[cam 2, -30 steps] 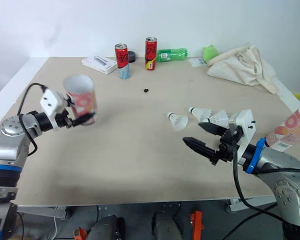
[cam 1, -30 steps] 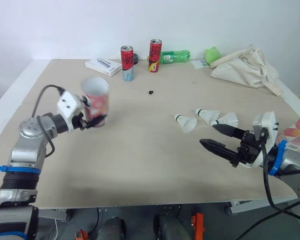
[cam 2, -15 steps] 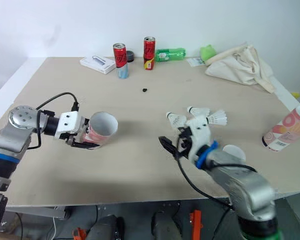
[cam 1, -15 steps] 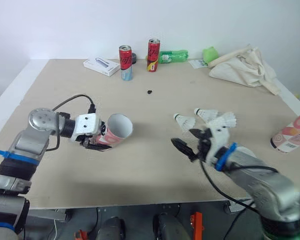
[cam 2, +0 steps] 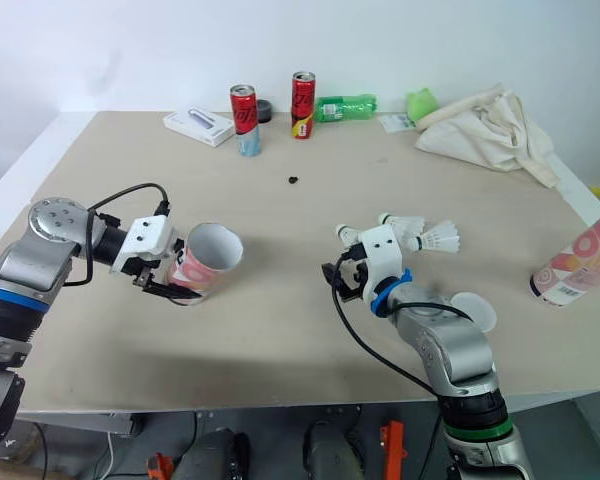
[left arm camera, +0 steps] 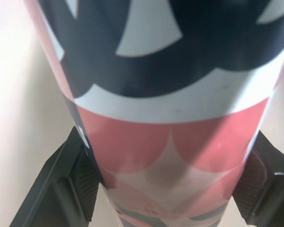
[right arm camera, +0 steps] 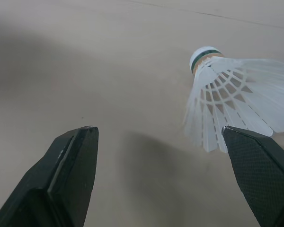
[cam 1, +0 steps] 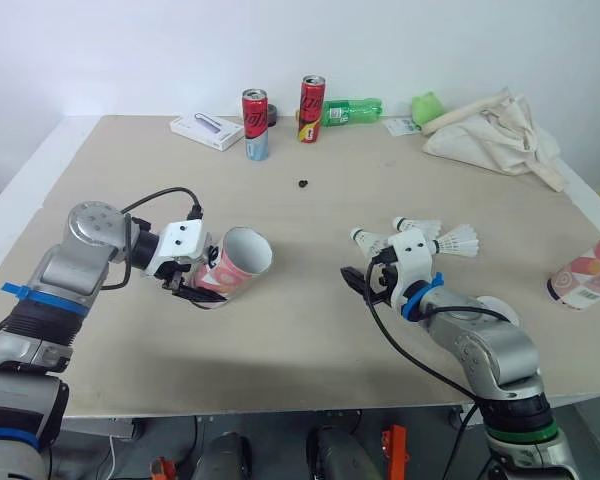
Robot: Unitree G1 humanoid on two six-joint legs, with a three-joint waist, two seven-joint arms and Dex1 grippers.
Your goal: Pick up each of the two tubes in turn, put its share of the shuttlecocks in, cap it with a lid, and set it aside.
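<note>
Right now the tube (cam 1: pixel 235 268) we are working with sits clamped between our left fingers (left arm camera: pixel 78 189), which press on either side of its lower body. It is pink, white and dark blue, and it leans over with its open mouth turned up and toward our right arm, above the left-centre of the counter (cam 1: pixel 280 340). We cannot tell whether its base touches the surface. Three shuttlecocks lie together right of centre: the nearest shuttlecock (cam 1: pixel 372 243), a second shuttlecock (cam 1: pixel 417 227) just behind it, and a third shuttlecock (cam 1: pixel 458 240) farther to the right. Our right fingers (right arm camera: pixel 71 170) are spread wide and hold nothing. They hang low over the counter, just short of the nearest shuttlecock, whose feathers lie close to one fingertip without touching it, its cork end pointing left and away from us. A white lid (cam 2: pixel 472 310) lies flat beside our right forearm. The other tube (cam 1: pixel 585 272) stands at the counter's right edge, well apart from the first. Along the far side we see two red cans (cam 1: pixel 254 124), a green bottle (cam 1: pixel 350 111) on its side, a flat white box (cam 1: pixel 207 132) and a crumpled cloth bag (cam 1: pixel 490 135). A small dark speck (cam 1: pixel 303 184) lies in front of the cans.
</note>
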